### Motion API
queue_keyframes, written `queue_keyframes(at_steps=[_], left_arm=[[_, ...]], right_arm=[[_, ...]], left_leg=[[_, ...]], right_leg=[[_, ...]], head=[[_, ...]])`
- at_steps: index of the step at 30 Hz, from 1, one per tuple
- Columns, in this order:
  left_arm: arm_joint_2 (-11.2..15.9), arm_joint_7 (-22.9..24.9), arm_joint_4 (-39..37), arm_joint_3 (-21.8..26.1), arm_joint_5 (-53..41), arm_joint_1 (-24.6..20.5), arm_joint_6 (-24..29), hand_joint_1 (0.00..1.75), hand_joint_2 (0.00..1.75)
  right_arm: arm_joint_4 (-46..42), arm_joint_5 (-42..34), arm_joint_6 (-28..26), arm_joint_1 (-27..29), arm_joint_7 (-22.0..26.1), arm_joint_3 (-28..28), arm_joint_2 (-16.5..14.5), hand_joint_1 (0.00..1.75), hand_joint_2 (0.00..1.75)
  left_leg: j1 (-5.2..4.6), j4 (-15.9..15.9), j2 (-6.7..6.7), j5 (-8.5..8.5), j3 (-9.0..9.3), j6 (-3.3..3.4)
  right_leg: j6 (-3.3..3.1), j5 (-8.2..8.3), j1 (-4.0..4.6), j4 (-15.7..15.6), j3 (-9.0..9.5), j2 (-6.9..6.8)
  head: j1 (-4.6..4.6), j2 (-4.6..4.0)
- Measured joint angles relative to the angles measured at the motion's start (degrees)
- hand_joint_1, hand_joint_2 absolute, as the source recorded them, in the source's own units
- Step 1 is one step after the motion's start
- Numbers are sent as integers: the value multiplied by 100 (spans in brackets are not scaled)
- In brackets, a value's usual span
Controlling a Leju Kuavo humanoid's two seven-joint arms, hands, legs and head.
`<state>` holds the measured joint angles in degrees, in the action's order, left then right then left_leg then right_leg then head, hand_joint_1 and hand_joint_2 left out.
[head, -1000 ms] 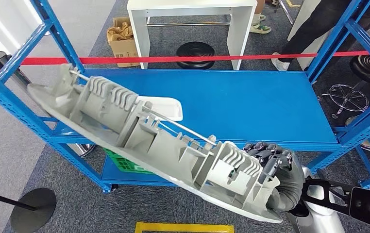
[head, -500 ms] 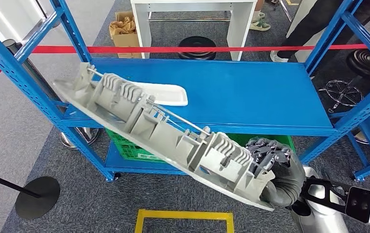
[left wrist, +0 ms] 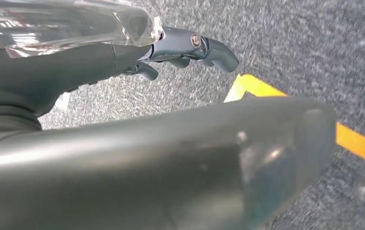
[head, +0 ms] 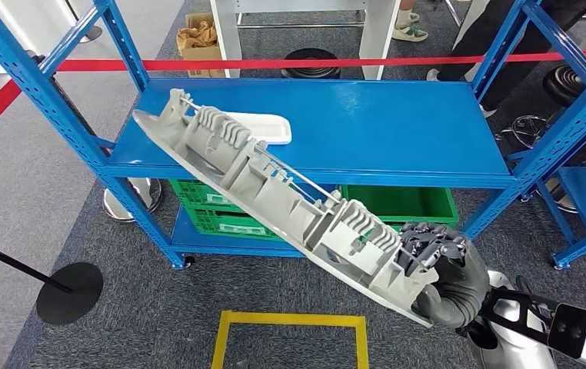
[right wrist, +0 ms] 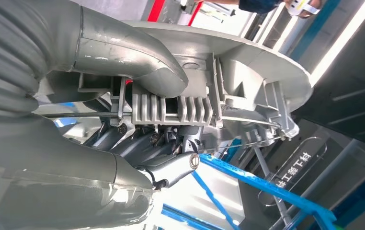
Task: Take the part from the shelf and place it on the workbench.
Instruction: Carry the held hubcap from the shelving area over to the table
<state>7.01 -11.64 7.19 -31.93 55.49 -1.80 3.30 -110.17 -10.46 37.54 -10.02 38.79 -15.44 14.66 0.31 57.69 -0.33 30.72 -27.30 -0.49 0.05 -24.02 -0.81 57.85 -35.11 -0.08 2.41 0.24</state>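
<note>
The part (head: 282, 201) is held up, right-hand fingers (head: 428, 240) gripping its near end.

A blue metal shelf (head: 397, 131) stood on grey carpet (head: 121, 323). A white tray (head: 263, 127) lay on its top deck toward 9 o'clock. Green crates (head: 409, 204) sat on the lower deck.

Looks like a workshop or factory test floor to me: heavy blue steel shelving (head: 313, 115) fills the middle of the frame, with green plastic crates (head: 221, 219) on the lower level. Grey industrial carpet has a yellow taped box (head: 290, 338) at the bottom, and a red barrier tape (head: 274, 63) runs across the top.
</note>
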Motion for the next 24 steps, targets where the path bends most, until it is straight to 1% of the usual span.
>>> queue_keyframes(at_steps=[1,2,3,4,5,6,7,8,9,10,11,12,13,14,15,16,17,18,19,20,21,22,23,24], left_arm=[[-14,-27,1,-10,14,-9,-14,0,0],[-27,-57,1,-17,34,-13,-27,0,0],[-43,-87,0,-26,56,-14,-37,0,0],[-59,-113,0,-36,71,-15,-42,0,0],[-73,-132,0,-44,82,-18,-44,0,0],[-87,-144,0,-51,91,-22,-45,0,0],[-99,-148,1,-56,98,-24,-41,0,0],[-110,-139,1,-59,108,-23,-25,0,0],[-120,-120,1,-61,121,-20,-4,0,0],[-131,-93,0,-63,138,-18,26,0,0],[-142,-62,-1,-63,163,-16,62,0,0],[-150,-31,-1,-62,196,-16,98,0,0],[-157,-3,-1,-62,229,-16,137,0,0],[-162,19,0,-61,263,-16,172,0,0],[-165,32,1,-60,292,-17,197,0,0],[-167,36,1,-60,309,-19,213,0,0],[-169,37,1,-59,322,-22,222,0,0],[-169,36,1,-59,330,-25,228,0,0],[-170,35,1,-59,333,-28,233,0,0],[-171,33,1,-59,338,-29,242,0,0],[-171,30,1,-59,344,-29,254,0,0],[-172,27,1,-59,358,-28,275,0,0],[-174,24,1,-59,372,-27,297,0,0],[-175,19,1,-59,387,-27,316,0,0]], right_arm=[[-4,58,26,12,31,23,-11,175,175],[-8,116,63,23,49,44,-27,175,175],[-11,167,106,31,58,62,-42,175,175],[-12,206,145,34,63,79,-56,175,175],[-12,229,182,35,66,96,-64,175,175],[-12,238,220,35,68,116,-67,175,175],[-12,230,253,38,73,138,-69,175,175],[-12,212,282,49,80,160,-70,175,175],[-12,189,306,64,87,181,-71,175,175],[-12,167,324,80,93,200,-71,175,175],[-12,153,342,93,96,217,-72,175,175],[-12,144,360,99,97,233,-72,175,175],[-12,136,379,97,97,250,-73,175,175],[-12,129,400,90,96,267,-76,175,175],[-11,118,418,82,96,283,-81,175,175],[-10,105,430,68,95,296,-86,175,175],[-7,91,440,56,95,310,-90,175,175],[-1,77,443,43,95,322,-93,175,175],[7,69,443,27,96,332,-98,175,175],[18,68,436,13,96,338,-104,175,175],[29,75,420,-3,97,340,-114,175,175],[41,99,385,-23,97,340,-124,175,175],[55,136,335,-41,97,339,-131,175,175],[67,174,274,-57,97,338,-133,175,175]], left_leg=[[-20,-189,-12,42,110,32],[-38,-257,-15,40,108,73],[-38,-252,0,-6,58,124],[-36,-254,15,-58,3,181],[-30,-264,33,-120,-60,238],[-23,-270,54,-179,-131,281],[-31,-270,66,-234,-207,308],[-38,-269,85,-291,-282,323],[-45,-266,110,-346,-356,326],[-52,-259,137,-401,-417,324],[-56,-249,172,-448,-475,317],[-59,-230,207,-487,-525,306],[-64,-203,245,-515,-567,291],[-72,-171,284,-537,-610,270],[-81,-141,323,-557,-640,242],[-89,-118,365,-579,-667,210],[-93,-109,409,-605,-688,175],[-91,-103,436,-621,-706,139],[-83,-67,402,-586,-732,96],[-73,48,323,-473,-777,54],[-62,277,218,-283,-864,14],[-52,613,118,-44,-989,-21],[-46,1009,69,178,-1137,-40],[-44,1337,53,316,-1252,-49]], right_leg=[[39,50,-1,-6,-16,-3],[81,104,-6,-18,-28,-5],[117,122,-20,-14,-46,-5],[147,59,-31,31,-85,-3],[170,-110,-37,167,-148,-1],[188,-369,-40,421,-241,0],[206,-654,-38,771,-346,0],[222,-869,-37,1165,-439,0],[231,-948,-35,1500,-494,1],[232,-891,-35,1690,-480,0],[225,-737,-34,1675,-369,-4],[209,-566,-32,1442,-152,-25],[191,-473,-25,1041,143,-88],[168,-465,-10,607,437,-157],[143,-512,6,257,649,-214],[111,-592,23,27,761,-241],[70,-631,36,-61,775,-214],[19,-631,27,-89,744,-174],[-35,-617,17,-108,716,-137],[-85,-580,4,-110,683,-110],[-123,-541,-8,-113,650,-87],[-144,-506,-7,-111,613,-63],[-153,-470,-5,-108,571,-35],[-150,-435,-2,-105,530,-2]], head=[[1,0],[-3,0],[1,0],[0,0],[-14,0],[-25,0],[-39,0],[-49,0],[-50,0],[-51,0],[-51,0],[-51,0],[-53,0],[-50,0],[-49,0],[-50,0],[-46,0],[-49,0],[-48,0],[-37,0],[-32,0],[-22,0],[-16,0],[-16,0]])
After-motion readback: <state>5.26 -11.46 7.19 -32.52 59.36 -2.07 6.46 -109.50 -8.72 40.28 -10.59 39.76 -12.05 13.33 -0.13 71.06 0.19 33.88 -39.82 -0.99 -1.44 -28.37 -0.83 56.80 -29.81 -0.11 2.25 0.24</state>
